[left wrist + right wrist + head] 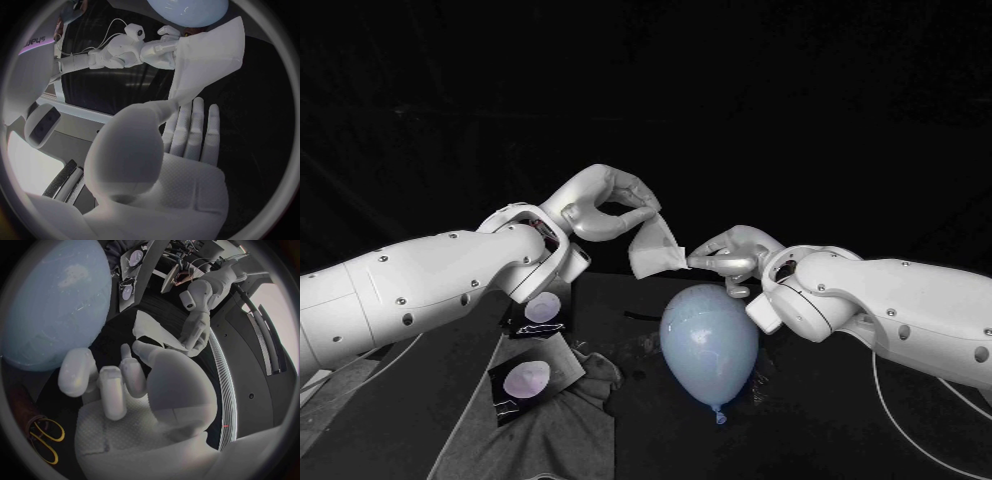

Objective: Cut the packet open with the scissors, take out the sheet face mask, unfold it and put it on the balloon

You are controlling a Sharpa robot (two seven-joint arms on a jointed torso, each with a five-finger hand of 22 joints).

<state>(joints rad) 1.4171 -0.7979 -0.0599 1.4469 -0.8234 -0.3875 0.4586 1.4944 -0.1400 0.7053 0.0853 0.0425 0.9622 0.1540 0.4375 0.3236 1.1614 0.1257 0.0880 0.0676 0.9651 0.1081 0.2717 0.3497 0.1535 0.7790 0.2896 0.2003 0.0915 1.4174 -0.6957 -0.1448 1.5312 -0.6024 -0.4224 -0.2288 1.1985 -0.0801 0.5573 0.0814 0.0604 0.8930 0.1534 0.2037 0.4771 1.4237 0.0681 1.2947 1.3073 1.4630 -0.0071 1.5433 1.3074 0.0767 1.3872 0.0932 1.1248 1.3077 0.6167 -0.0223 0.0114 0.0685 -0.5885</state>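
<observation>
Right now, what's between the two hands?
The mask spans the gap: the left hand pinches its upper end, the right hand its lower end. The head view shows it.

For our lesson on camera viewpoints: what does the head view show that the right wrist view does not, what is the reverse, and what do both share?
Head view alone: the knot of the balloon, pointing toward the robot. Right wrist view alone: yellow-handled scissors, lying untouched. Both: the pale blue balloon, and the sheet mask, with the left hand pinching its upper end and the right hand holding its lower end.
</observation>
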